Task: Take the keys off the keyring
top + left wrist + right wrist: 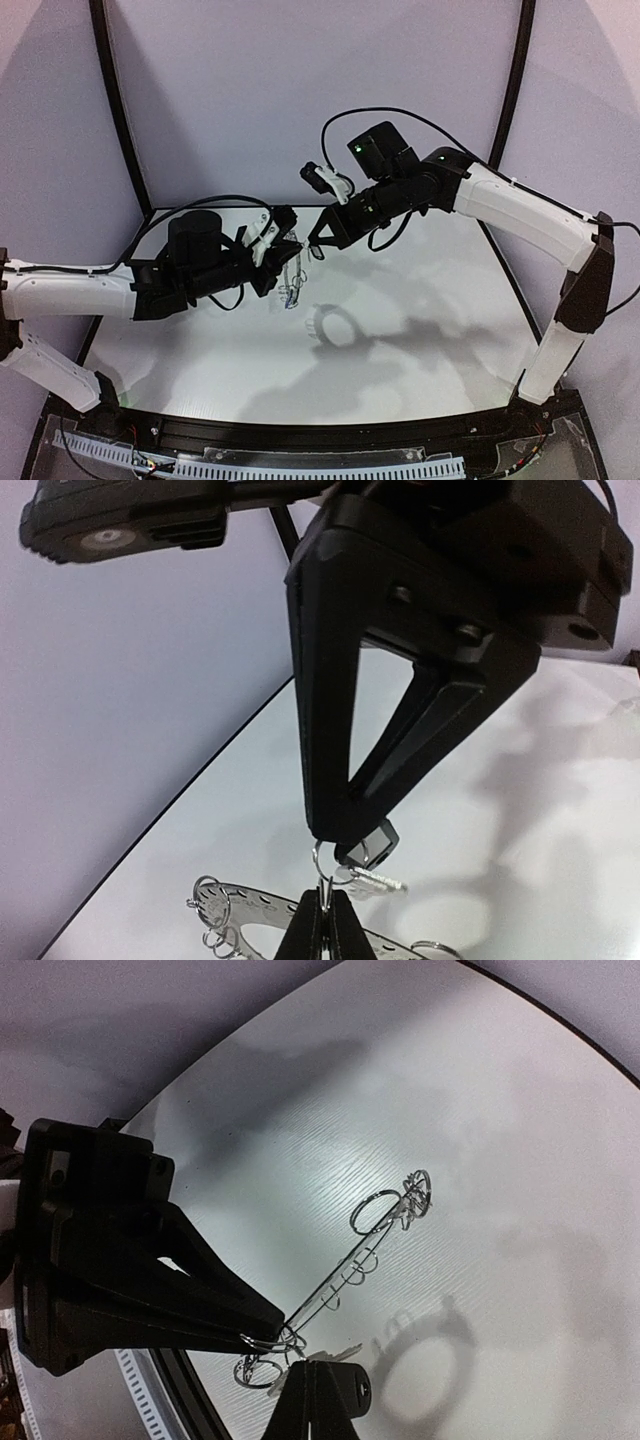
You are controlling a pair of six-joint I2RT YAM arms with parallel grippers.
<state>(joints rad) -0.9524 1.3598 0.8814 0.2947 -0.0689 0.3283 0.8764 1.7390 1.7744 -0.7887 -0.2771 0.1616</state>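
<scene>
There are two arms, the left arm [70, 290] and the right arm [520, 215], each with one gripper: the left gripper [288, 243] and the right gripper [316, 243]. Over the one desk [420, 350] is one keyring [245, 895]. One black-headed key [372, 842] shows clearly; the rim's wire loops are too small to count.

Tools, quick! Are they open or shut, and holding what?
Left tool: shut on the keyring.
Right tool: shut on the black-headed key.
</scene>
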